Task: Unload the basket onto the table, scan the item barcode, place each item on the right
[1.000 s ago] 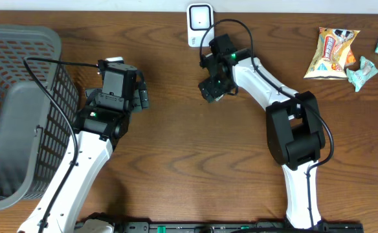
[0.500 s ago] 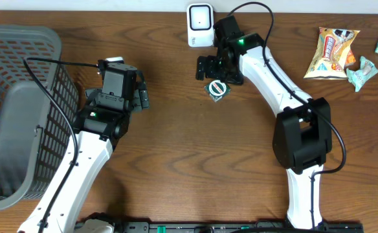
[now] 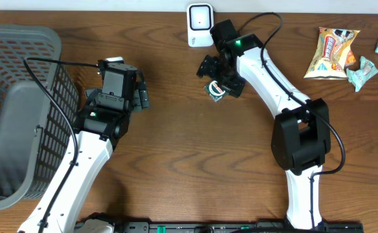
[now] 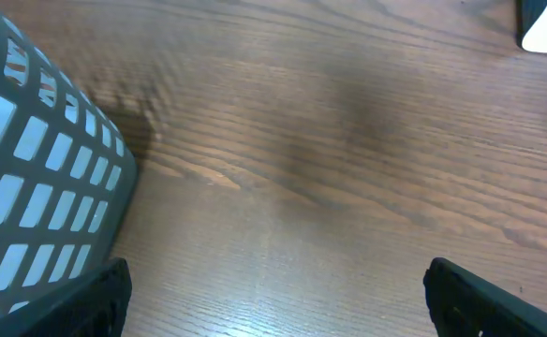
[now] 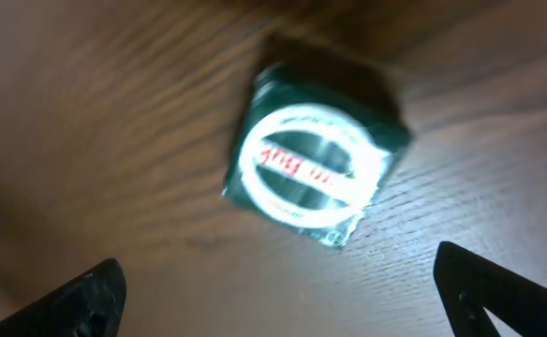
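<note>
Released from the right gripper [image 3: 219,76] since a second ago, the green sachet [image 3: 215,90] is now seen lying on the wooden table [image 3: 189,162] just in front of the white scanner [image 3: 200,24], ringed label up. Bare wood is shown around all its edges. The right jaws are spread wide just above it, empty. The left gripper [image 4: 292,295], also wide and empty, is held well left of the scanner, beside the grey basket [image 3: 21,45]. Snack packets [image 3: 331,52] are seen well to the scanner's right.

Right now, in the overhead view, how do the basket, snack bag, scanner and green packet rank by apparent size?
1. basket, by far the largest
2. snack bag
3. scanner, a little smaller than the bag
4. green packet, smallest, though partly covered from above
</note>
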{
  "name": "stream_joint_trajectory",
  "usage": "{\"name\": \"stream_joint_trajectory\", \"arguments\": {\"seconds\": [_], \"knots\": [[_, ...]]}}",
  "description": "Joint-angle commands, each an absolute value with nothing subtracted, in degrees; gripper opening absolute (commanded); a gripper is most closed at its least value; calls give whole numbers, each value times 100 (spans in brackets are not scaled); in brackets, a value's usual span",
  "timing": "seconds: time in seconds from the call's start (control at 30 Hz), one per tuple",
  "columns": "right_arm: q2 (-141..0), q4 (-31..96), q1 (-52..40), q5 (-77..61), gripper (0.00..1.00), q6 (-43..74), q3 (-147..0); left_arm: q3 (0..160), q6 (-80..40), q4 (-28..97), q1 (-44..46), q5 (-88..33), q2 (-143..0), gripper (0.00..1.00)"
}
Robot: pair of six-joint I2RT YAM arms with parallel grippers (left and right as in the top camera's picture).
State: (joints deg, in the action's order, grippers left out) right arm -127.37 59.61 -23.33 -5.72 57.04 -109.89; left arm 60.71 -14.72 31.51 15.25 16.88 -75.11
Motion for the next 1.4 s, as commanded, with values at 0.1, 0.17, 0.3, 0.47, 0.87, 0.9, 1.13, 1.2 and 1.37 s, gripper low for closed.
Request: {"name": "stream_joint_trajectory", "arguments": {"seconds": [0.1,0.17,0.3,0.47,0.87,0.9,1.13,1.2,1.37], "knots": [[-12864,5937,-2447,294,99,7185,-10978,6090,-1398,3148,1507,1787,-7485,98],[-12986,5802,-2447,257,99,7199,-10978,6090,-1398,3151,1507,1787,-7485,98],[-13240,5596,-2440,-36,99,7196,-10978,6090,-1398,3151,1507,1787,-7485,98],[-13502,5596,-2440,-10,99,7196,-10978,6090,-1398,3148,1507,1787,-7485,98],[-13546,5618,-2390,58,82,6646,-10978,6090,-1398,3151,1507,1787,-7485,98],[-13546,5614,-2390,12,82,6541,-10978,6090,-1398,3151,1507,1787,-7485,98],[-13531,5601,-2362,-213,70,6243,-11017,6090,-1398,3148,1507,1787,-7485,98],[-13531,5614,-2344,-235,65,6182,-11048,6090,-1398,3151,1507,1787,-7485,98],[-13531,5612,-2294,-318,62,6158,-11074,6090,-1398,3148,1507,1787,-7485,98]]}}
